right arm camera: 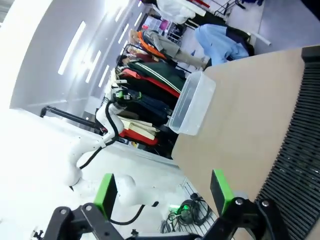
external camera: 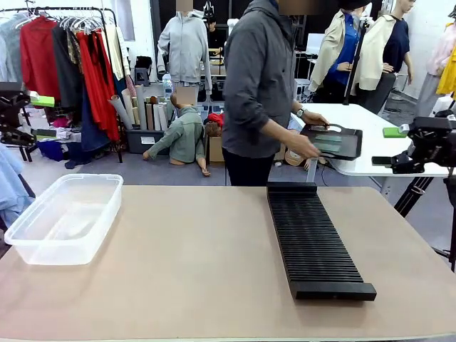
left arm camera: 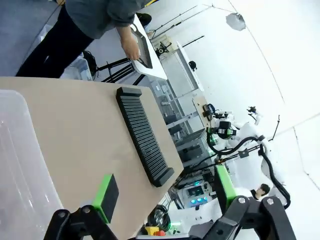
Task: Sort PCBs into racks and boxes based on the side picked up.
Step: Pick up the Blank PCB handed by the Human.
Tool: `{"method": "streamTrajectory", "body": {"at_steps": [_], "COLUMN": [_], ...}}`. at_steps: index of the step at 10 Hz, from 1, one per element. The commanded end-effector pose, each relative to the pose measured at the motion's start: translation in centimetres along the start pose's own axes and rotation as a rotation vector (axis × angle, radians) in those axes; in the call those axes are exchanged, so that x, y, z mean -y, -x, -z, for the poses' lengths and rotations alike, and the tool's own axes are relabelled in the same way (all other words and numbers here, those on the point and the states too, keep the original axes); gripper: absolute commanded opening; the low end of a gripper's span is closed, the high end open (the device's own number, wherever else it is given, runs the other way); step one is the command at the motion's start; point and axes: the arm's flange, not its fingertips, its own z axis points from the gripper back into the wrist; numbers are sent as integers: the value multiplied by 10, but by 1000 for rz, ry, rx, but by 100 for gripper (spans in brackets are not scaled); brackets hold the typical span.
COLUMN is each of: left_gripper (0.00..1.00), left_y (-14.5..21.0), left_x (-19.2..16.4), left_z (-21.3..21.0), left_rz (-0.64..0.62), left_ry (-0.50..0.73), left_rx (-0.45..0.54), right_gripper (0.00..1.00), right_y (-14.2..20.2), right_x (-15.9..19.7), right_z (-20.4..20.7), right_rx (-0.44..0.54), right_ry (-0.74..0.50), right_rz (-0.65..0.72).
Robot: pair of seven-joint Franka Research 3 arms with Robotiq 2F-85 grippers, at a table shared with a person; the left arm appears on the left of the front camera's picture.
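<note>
A: Step in hand?

B: Waiting, by the look of it. PCBs not yet on the desk: flat on a black tray in the person's hands, beyond the far edge, toward the far right corner.

A: Tools?

B: Wide apart at the left tool, nothing between the green pads, raised by the left edge near the box. Same at the right tool: wide, holding nothing, raised by the right edge beside the rack.

A: Best way through it?

B: Keep the 2 tools high and wide, clear of the desk's middle, until set-down of the tray. Then check the upward side of each board before choosing rack or box. Pinch squarely near an edge; thin and probably stiff, likely to skid on a flat tray.

A: Pointing of the boards?

B: Faces up; long axis seemingly along the far edge, though too small to say firmly. Rack's long axis from far edge to near edge, slots across it, so probably a tilt to upright before slotting.
</note>
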Motion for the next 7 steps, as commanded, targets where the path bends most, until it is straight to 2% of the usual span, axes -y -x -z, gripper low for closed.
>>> {"method": "streamTrajectory", "body": {"at_steps": [1, 2, 3, 7], "left_gripper": [100, 100, 100, 100], "left_y": [1, 2, 1, 1], "left_x": [-11, -10, -6, -6], "left_z": [13, 17, 5, 5], "left_rz": [20, 67, -6, -6], "left_ry": [20, -38, 2, 2], "left_rx": [-21, -32, -10, -10], "right_gripper": [100, 100, 100, 100], "right_y": [-2, 0, 0, 0], "right_x": [-6, 0, 0, 0], "right_z": [8, 0, 0, 0], "right_rx": [42, 0, 0, 0], "right_ry": [-24, 0, 0, 0], "right_rz": [-39, 0, 0, 0]}}
